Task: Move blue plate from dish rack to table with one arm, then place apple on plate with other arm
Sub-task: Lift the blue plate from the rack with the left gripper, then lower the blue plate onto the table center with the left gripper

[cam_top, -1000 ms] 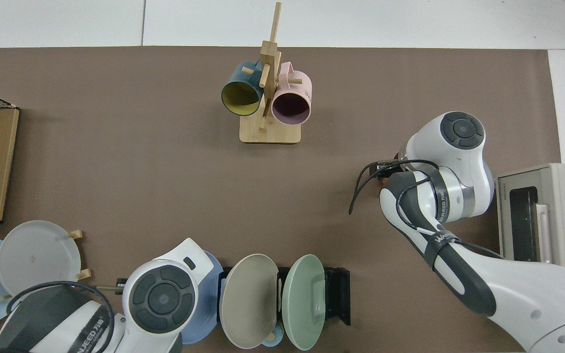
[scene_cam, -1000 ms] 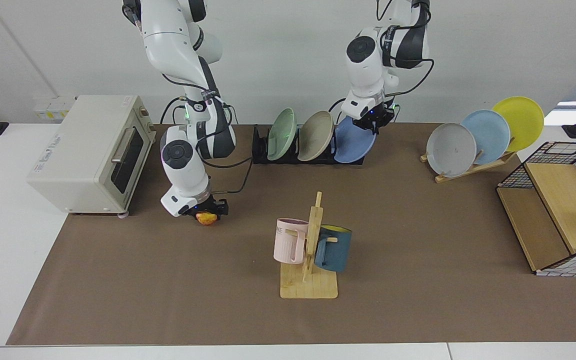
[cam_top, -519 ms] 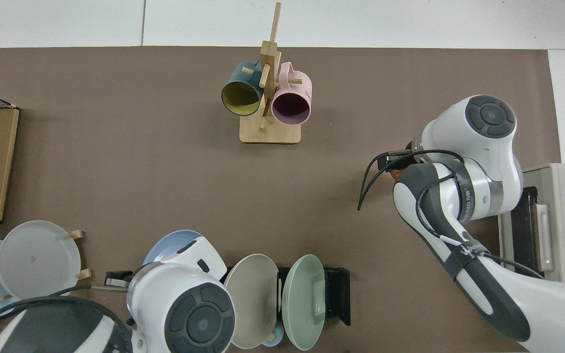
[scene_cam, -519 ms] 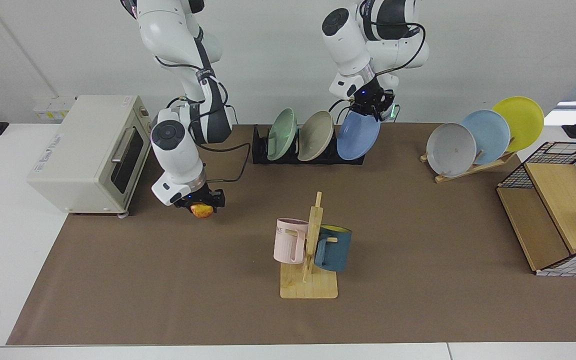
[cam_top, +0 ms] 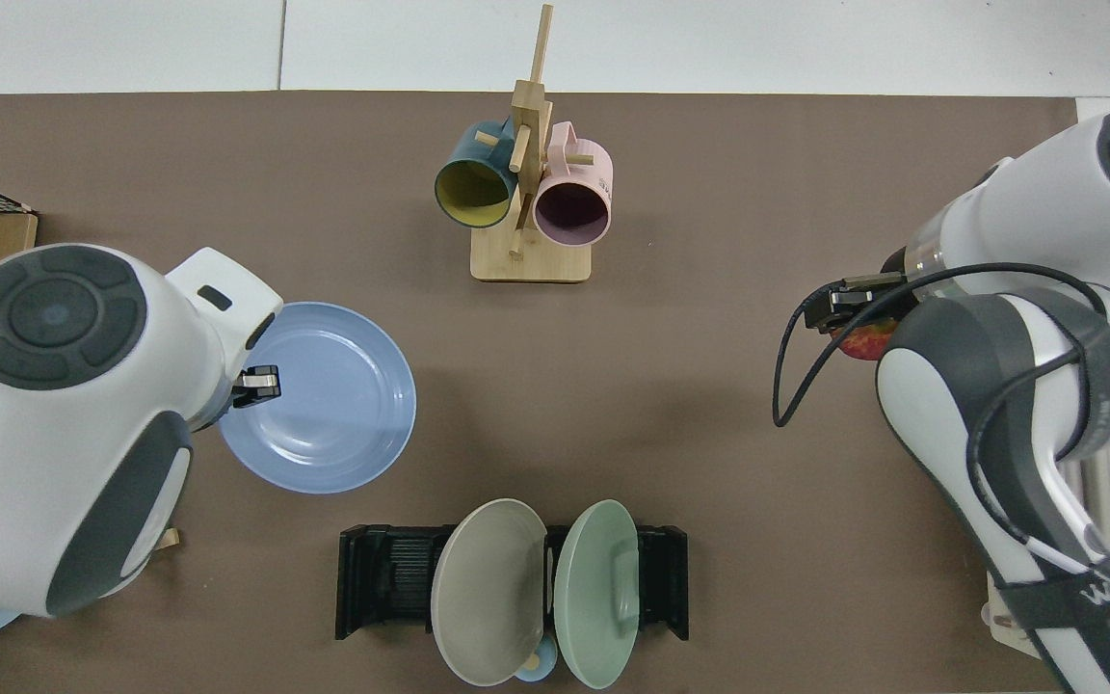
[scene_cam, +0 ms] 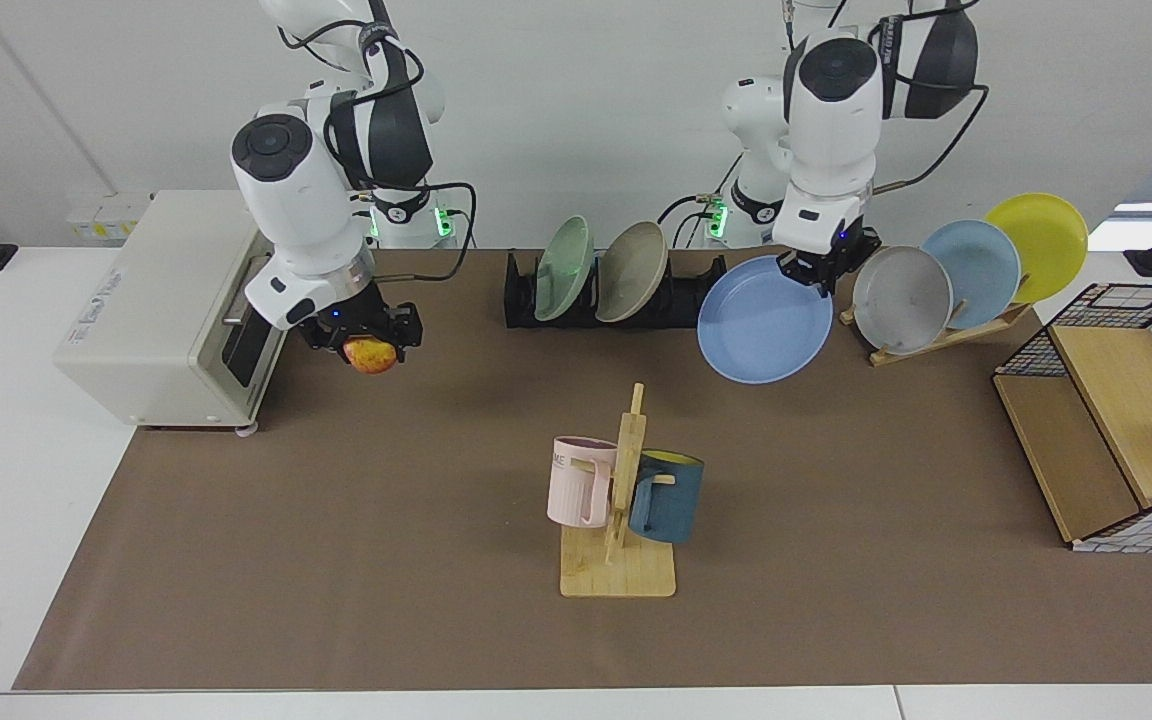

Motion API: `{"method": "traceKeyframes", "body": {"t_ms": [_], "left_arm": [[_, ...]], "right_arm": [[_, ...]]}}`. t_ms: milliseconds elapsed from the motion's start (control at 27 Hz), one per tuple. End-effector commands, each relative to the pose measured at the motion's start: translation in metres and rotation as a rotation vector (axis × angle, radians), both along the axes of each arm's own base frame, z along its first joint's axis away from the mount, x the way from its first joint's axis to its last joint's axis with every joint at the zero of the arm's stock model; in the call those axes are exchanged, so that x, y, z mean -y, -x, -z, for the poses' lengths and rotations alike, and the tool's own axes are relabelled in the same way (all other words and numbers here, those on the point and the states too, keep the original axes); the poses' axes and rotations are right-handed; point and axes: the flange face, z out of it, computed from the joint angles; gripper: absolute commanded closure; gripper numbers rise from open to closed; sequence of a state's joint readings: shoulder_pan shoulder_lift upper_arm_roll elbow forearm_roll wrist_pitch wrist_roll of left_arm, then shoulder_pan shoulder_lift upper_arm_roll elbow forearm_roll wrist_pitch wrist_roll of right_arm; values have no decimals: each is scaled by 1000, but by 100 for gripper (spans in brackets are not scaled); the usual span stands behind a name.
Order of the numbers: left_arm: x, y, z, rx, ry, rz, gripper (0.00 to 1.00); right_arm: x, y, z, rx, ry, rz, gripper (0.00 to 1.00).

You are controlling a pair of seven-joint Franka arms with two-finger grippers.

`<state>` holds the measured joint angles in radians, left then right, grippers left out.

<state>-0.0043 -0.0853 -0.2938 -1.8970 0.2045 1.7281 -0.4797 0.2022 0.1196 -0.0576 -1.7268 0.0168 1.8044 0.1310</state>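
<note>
The blue plate (scene_cam: 764, 320) hangs tilted in the air above the brown mat of the table (scene_cam: 336, 560), clear of the black dish rack (scene_cam: 686, 300). My left gripper (scene_cam: 821, 268) is shut on its upper rim. From above, the blue plate (cam_top: 324, 395) sits left of the dish rack (cam_top: 386, 578), with the left gripper (cam_top: 251, 384) at its edge. The apple (scene_cam: 371, 355), red and yellow, is held off the mat beside the oven by my right gripper (scene_cam: 366, 340), which is shut on it. In the top view only part of the apple (cam_top: 865, 342) shows under the right gripper (cam_top: 844, 313).
A green plate (scene_cam: 564, 268) and a beige plate (scene_cam: 631, 270) stand in the rack. A mug tree (scene_cam: 621, 500) with pink and teal mugs stands mid-mat. A toaster oven (scene_cam: 176, 300) is at the view's left. A wooden plate stand (scene_cam: 936, 335) and a wire shelf (scene_cam: 1106, 420) are at its right.
The left arm lifted the blue plate out of the rack and swung it toward the wooden stand. The right arm raised the apple off the mat, up toward the oven.
</note>
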Motion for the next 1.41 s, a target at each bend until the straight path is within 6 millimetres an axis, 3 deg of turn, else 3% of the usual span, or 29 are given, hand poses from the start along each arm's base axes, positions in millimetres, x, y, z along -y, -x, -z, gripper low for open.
{"method": "traceKeyframes", "body": {"t_ms": [0,148,296,407,926,1370], "left_arm": [[5,-22,13,33,197,-148,100],[10,-29,41,48,296,-203,100],[48,-45,108,7,323,-244,100],[69,-36,132,20,338,-249,100],[145,17,170,6,384,-223,100],[138,14,176,25,395,-158,100]], "right_arm": [[12,12,-25,8,-3,-29,90],[14,21,-43,19,0,-32,90],[16,33,-62,25,-2,-34,89],[16,37,-66,16,-7,-61,89],[21,46,-77,-3,-11,-58,87],[20,49,-82,6,-17,-59,87]]}}
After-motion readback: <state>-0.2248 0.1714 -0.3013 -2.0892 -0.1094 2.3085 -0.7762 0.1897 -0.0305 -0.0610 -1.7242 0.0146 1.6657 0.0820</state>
